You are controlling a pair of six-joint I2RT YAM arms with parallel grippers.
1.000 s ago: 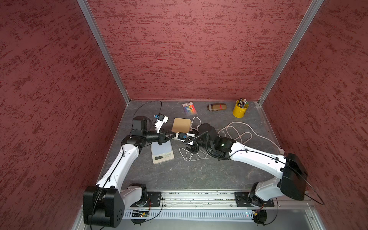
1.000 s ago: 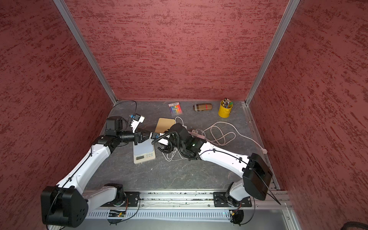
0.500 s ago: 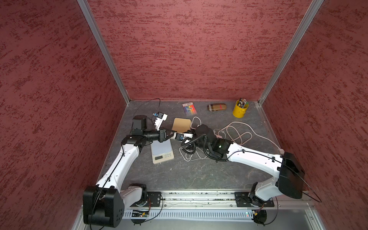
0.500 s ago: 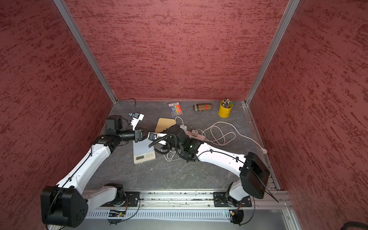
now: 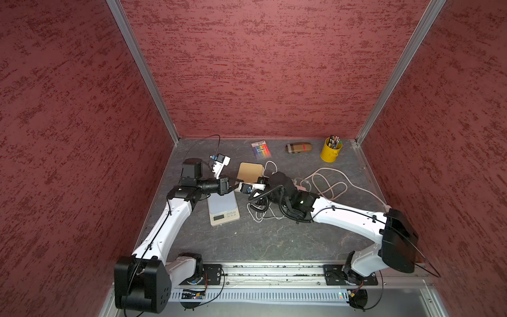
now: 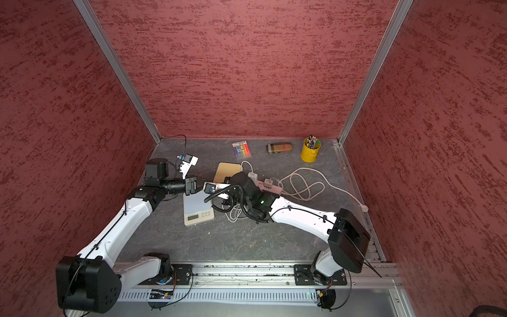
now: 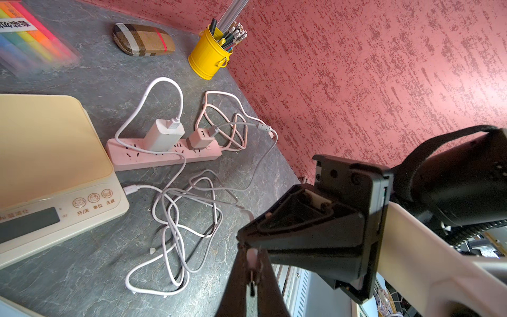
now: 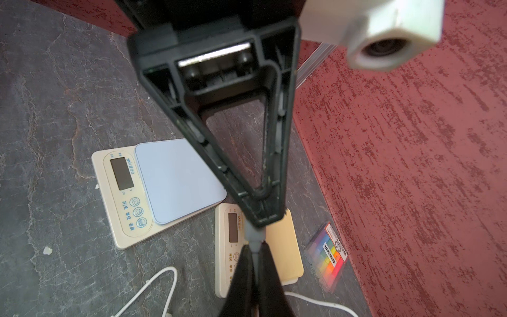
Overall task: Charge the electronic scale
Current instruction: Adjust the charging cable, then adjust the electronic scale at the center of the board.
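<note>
Two electronic scales lie on the grey table: a blue-topped scale [image 5: 222, 208] [image 6: 196, 210] [image 8: 170, 178] and a yellow-topped scale [image 5: 250, 171] [image 6: 226, 170] [image 7: 41, 151]. Above them my grippers meet tip to tip. My left gripper [image 7: 252, 254] [image 5: 236, 184] is shut on the plug [image 7: 251, 256] of a grey charging cable. My right gripper [image 8: 255, 248] [image 6: 206, 184] is shut on the same plug's grey sleeve [image 8: 255, 236]. The loose grey cable [image 7: 178, 219] lies coiled on the table between the scales and the right arm.
A pink power strip [image 7: 164, 156] [image 6: 270, 186] holds a white charger [image 7: 164, 134] and a pink charger [image 7: 200, 138]. At the back stand a yellow pencil can [image 5: 331, 151], a plaid case [image 5: 298, 147] and a marker pack [image 5: 260, 149]. A pink cord [image 5: 329, 184] loops at the right.
My right gripper has stayed at the left gripper's tip and shut on the plug. The left gripper has kept its grip and stayed almost in place.
</note>
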